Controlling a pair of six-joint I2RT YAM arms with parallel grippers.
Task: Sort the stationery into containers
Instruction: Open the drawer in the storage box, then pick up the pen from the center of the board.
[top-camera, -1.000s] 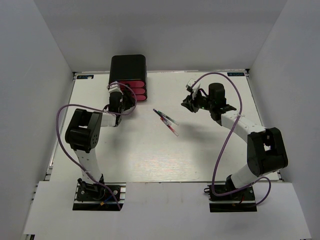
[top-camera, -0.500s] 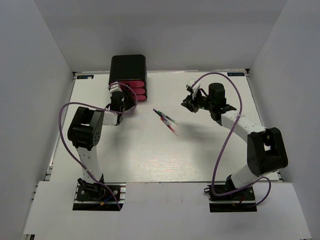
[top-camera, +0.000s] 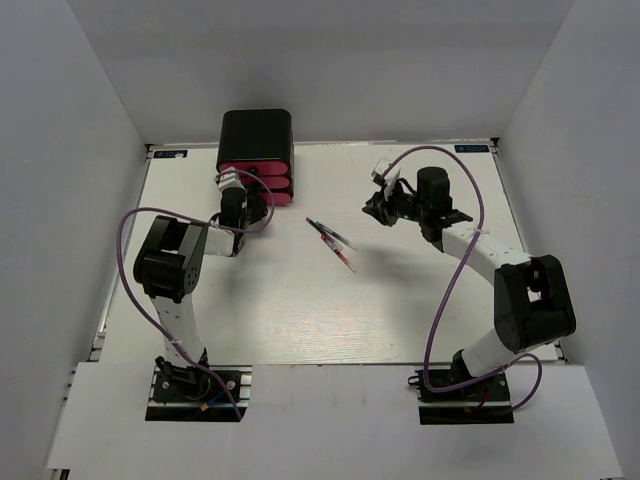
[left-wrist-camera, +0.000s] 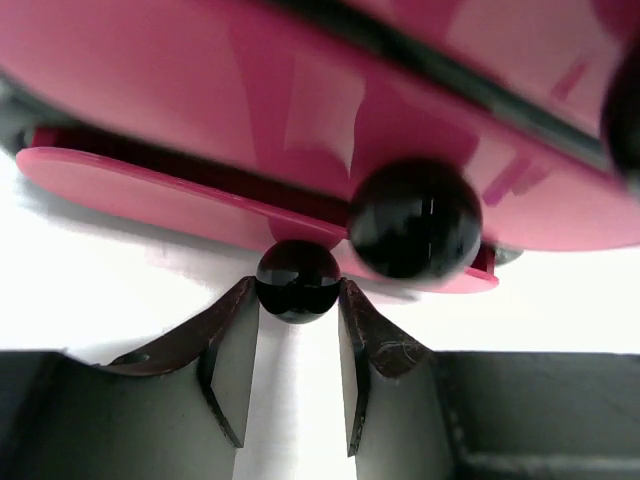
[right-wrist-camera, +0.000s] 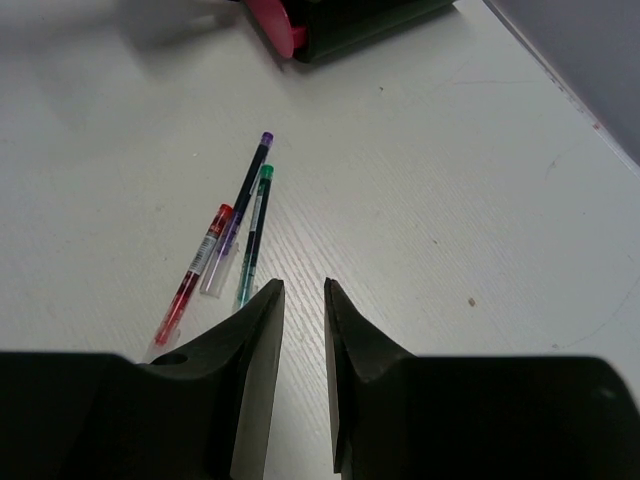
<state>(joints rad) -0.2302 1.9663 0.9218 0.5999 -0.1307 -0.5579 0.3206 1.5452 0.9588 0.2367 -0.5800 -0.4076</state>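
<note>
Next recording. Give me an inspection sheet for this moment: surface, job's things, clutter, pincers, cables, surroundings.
Surface: white table, bare across the near half.
Job's things: three pens lie together mid-table, one red, one purple-capped, one green-capped. The black cabinet stands at the far edge, with its pink drawers facing the arms.
Clutter: nothing seen.
Pincers: the left pincer is closed on the lowest drawer's knob, one finger on each side. The right pincer is slightly open and empty, just short of the pens.
Cables: a purple cable loops along each arm, clear of the pens.
Surroundings: plain pale walls on three sides.
</note>
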